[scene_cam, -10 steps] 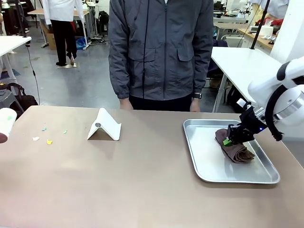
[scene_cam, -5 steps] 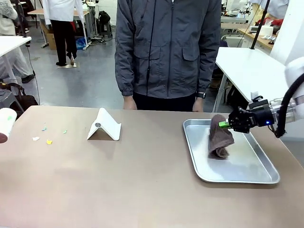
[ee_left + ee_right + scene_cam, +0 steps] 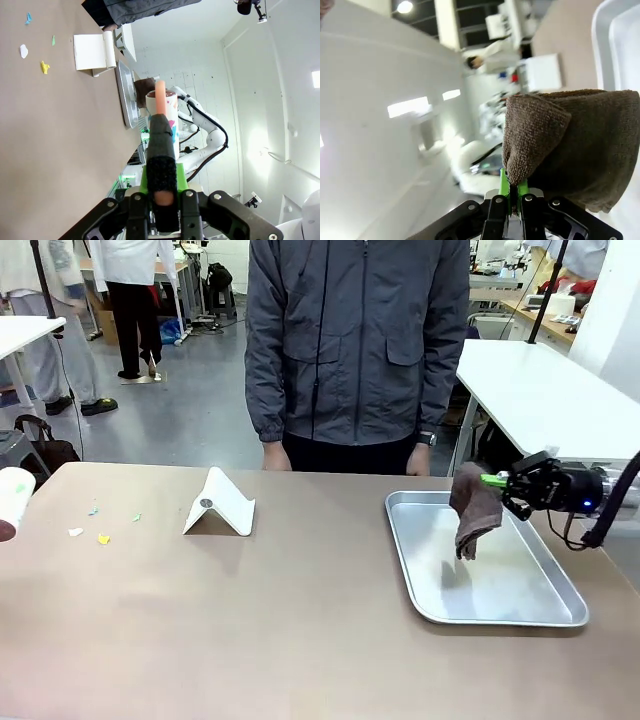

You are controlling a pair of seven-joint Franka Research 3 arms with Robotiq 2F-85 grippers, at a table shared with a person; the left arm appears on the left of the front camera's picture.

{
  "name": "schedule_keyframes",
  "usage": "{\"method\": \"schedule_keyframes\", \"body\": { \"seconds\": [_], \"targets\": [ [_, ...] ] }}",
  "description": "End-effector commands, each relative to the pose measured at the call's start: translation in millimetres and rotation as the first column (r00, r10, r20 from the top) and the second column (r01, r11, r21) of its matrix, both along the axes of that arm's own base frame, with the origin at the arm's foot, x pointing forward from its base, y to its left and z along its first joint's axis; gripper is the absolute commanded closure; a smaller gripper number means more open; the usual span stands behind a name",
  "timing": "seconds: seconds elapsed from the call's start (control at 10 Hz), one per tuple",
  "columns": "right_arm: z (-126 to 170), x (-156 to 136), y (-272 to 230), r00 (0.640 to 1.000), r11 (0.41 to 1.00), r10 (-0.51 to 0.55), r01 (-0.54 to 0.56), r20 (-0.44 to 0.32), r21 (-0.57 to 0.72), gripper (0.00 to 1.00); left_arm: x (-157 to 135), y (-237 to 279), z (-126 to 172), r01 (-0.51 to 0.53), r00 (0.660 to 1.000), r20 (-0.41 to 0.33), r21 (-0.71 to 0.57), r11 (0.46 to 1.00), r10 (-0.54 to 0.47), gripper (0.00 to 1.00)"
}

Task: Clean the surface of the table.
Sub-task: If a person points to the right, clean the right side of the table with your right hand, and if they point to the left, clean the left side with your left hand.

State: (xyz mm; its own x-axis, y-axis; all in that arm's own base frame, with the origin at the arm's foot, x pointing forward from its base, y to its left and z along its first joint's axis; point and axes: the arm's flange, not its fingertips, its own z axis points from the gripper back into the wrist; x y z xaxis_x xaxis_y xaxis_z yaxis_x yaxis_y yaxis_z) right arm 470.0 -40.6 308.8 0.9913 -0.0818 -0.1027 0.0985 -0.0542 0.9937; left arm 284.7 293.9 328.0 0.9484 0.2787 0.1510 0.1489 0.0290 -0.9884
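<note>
The taupe-brown table [image 3: 250,620] spreads wide across the front view. Small paper scraps [image 3: 103,539] lie on it near the left end, yellow, white and green; the left wrist view shows the scraps [image 3: 45,66] too. My right gripper [image 3: 497,481] is shut on a brown cloth [image 3: 472,510], which hangs free above the silver tray [image 3: 560,615]. In the right wrist view the cloth [image 3: 570,135] bulges over the gripper [image 3: 514,187]. My left gripper [image 3: 160,120] hovers above the table [image 3: 60,125], shut on a peach-coloured stick [image 3: 160,95].
A white folded stand [image 3: 220,505] sits left of centre on the table. A person in a grey jacket [image 3: 355,340] stands at the far edge, hands down. A white cup-like thing [image 3: 12,495] shows at the left edge. A glossy white table [image 3: 530,390] stands behind on the right.
My right gripper has lifted the brown cloth out of the tray and swung level; the cloth now hangs clear above the tray. The person shifted slightly to the right.
</note>
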Motion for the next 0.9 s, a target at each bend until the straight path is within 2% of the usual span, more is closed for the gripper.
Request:
{"method": "schedule_keyframes", "body": {
  "seconds": [0.0,0.1,0.2,0.4,0.6,0.8],
  "targets": [
    [9,-2,-12,0.996,0.998,-0.004,0.010,-0.091,0.059,0.94,-4,0,4,0.006,1.000,0.003,0.003,1.000,-0.006,0.93],
    [12,-17,-17,0.995,0.999,-0.033,0.032,-0.091,-0.005,0.94,-4,0,4,0.006,1.000,0.003,0.003,1.000,-0.006,0.93],
    [18,-35,-29,0.995,0.995,-0.083,0.080,-0.054,-0.058,0.94,-4,0,4,0.006,1.000,0.003,0.003,1.000,-0.006,0.93],
    [31,-69,-64,0.980,0.979,-0.196,0.197,0.031,-0.052,0.94,-4,0,4,0.006,1.000,0.003,0.003,1.000,-0.006,0.93],
    [29,-77,-78,0.974,0.974,-0.223,0.224,0.032,-0.039,0.94,-4,0,4,0.006,1.000,0.003,0.003,1.000,-0.006,0.93],
    [31,-73,-84,0.976,0.976,-0.215,0.215,0.015,-0.030,0.94,-4,0,4,0.006,1.000,0.003,0.003,1.000,-0.006,0.93]
  ]
}}
